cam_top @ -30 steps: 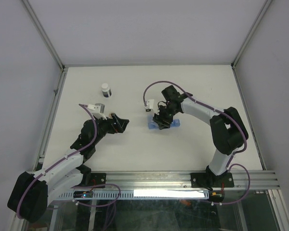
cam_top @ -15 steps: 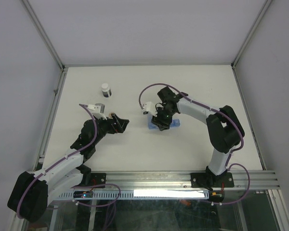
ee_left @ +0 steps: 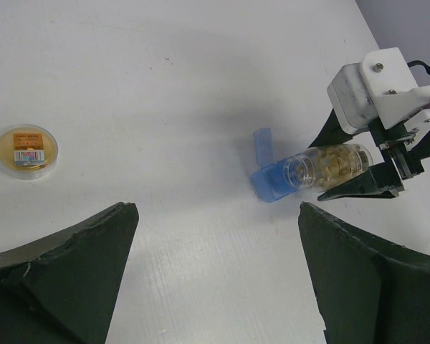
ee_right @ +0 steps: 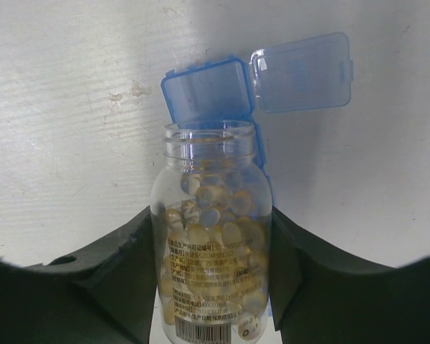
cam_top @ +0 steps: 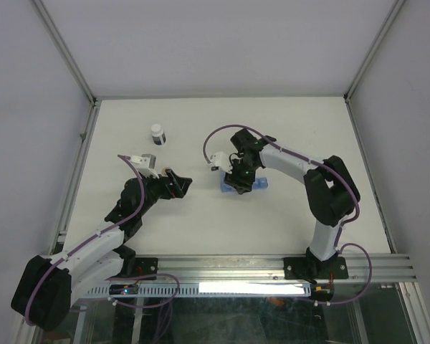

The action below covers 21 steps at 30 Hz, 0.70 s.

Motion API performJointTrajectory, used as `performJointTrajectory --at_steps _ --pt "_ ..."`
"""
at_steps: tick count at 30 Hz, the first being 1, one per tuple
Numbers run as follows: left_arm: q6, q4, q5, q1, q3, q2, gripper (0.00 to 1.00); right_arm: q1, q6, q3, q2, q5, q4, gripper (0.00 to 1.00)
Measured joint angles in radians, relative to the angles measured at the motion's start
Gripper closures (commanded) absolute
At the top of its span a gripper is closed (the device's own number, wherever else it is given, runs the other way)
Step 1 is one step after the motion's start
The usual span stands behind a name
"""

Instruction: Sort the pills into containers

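**A:** What has the right end effector [ee_right: 212, 251] got?

**B:** Its two fingers are clamped on a clear, uncapped bottle [ee_right: 211, 215]. They grip the labelled body, and the neck sticks out past the fingertips.

**A:** And the pills [ee_right: 216, 204]?

**B:** They are inside that bottle, a pale amber heap reaching up toward the neck.

**A:** Where does the mouth point?

**B:** At the blue pill organiser [ee_right: 204, 93] lying on the bench [cam_top: 201, 122]. The bottle is tipped nearly onto its side, with its mouth right at the end compartment. That compartment's lid [ee_right: 301, 72] is flipped open. I cannot tell whether the bottle touches the plastic.

**A:** And the left end effector [ee_left: 216, 215]?

**B:** Its fingers are spread wide and hold nothing. It hangs above the bench well to the left of the organiser, with the fingers pointing toward it.

**A:** Anything else out there?

**B:** A small white-topped jar [cam_top: 158, 133] stands alone farther back on the left, well apart from both arms.
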Motion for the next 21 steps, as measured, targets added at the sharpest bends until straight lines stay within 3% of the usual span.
performJointTrajectory --at_steps 21 --pt "0.000 0.000 0.000 0.000 0.000 0.000 0.01 0.026 0.000 0.028 0.018 0.048 -0.028 1.00"
